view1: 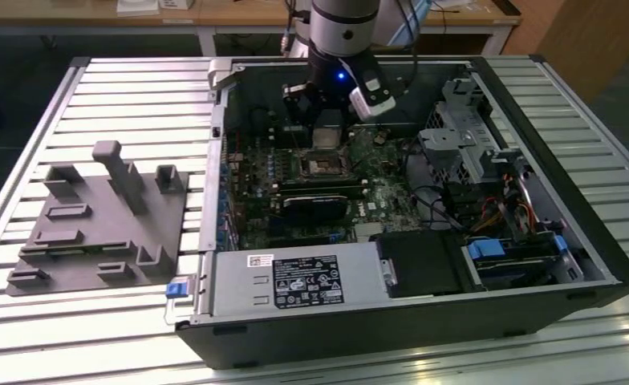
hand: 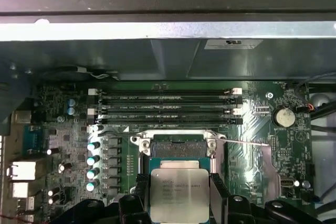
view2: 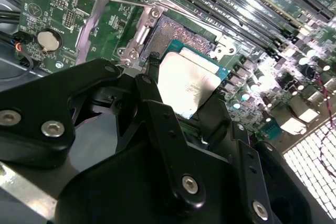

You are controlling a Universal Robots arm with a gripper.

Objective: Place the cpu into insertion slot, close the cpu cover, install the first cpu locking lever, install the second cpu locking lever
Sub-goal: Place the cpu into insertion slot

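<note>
The gripper (hand: 179,184) was clenched on the cpu (hand: 177,199), with one black finger (hand: 142,190) against each of two opposite edges of the chip and its metal top facing the first wrist camera. The cpu was held just beside the insertion slot (hand: 177,149), overlapping one edge of it in both wrist views, and was not seated. The slot's dark centre lay exposed. The cpu cover (view2: 88,24) stood swung up off the slot (hinged along one side). Four memory slots (hand: 165,106) ran parallel just past the slot. In the exterior view, the arm reached down into the open computer case (view1: 400,325) on the slatted table (view1: 132,80).
</note>
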